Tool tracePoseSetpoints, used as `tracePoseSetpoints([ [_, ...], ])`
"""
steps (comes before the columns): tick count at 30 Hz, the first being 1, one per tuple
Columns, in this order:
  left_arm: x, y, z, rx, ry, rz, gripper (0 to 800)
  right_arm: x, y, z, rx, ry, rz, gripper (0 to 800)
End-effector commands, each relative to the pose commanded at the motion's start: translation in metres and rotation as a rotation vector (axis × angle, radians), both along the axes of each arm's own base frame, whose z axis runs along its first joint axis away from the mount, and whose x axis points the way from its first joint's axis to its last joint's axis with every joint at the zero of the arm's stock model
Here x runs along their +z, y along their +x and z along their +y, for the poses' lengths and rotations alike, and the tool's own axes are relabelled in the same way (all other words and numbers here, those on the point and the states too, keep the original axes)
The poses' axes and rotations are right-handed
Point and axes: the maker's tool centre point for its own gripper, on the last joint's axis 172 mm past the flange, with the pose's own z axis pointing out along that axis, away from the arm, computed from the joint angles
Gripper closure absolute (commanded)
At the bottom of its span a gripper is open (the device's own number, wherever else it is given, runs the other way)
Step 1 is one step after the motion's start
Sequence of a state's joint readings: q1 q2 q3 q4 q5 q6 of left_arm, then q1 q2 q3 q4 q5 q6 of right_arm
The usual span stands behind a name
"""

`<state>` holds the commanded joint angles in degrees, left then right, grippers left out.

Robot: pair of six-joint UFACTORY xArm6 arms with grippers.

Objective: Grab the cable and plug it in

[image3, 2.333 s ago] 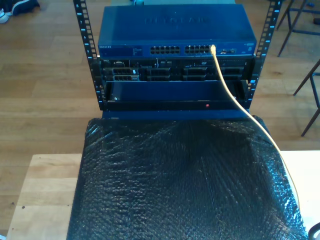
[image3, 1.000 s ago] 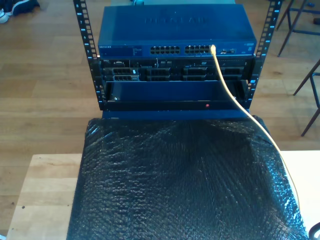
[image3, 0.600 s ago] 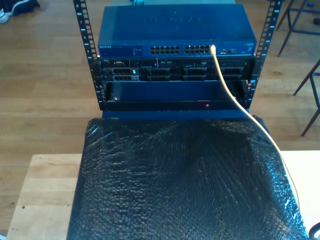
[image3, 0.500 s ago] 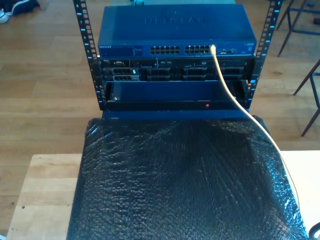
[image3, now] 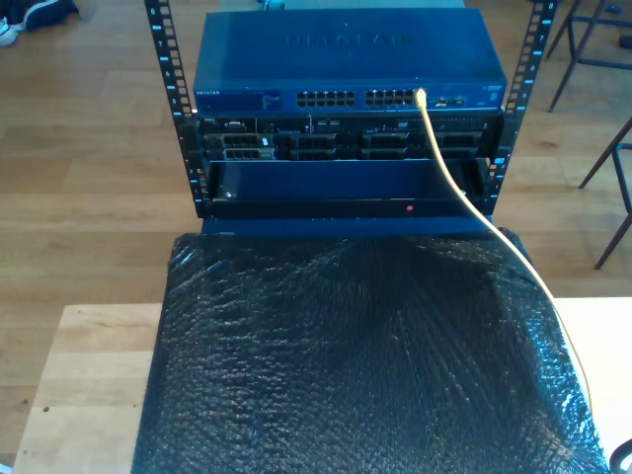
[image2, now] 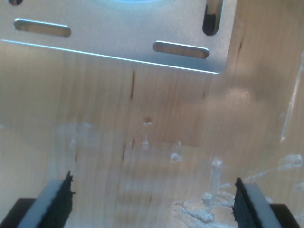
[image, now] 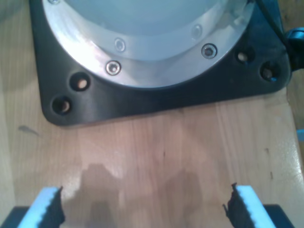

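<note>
Jaws of my first gripper (image: 142, 211) and second gripper (image2: 152, 202) apart, cable (image3: 464, 202) plugged into switch (image3: 346, 64).

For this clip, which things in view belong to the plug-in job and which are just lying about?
Job: yellow cable, its tip already at a port of the blue network switch; my first gripper and my second gripper, both open over bare wood.

Just there: black bubble wrap, server rack, chair legs, black base plate.
</note>
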<state>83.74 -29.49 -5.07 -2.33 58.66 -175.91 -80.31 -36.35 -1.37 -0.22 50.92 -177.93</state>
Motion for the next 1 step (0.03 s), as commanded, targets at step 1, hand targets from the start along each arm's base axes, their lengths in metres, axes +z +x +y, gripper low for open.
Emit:
tracePoseSetpoints([
  [1,0.0000,0.0000,0.0000,0.000,0.000,0.000,0,0.0000,0.0000,0.0000,0.000,0.000,0.000,2],
])
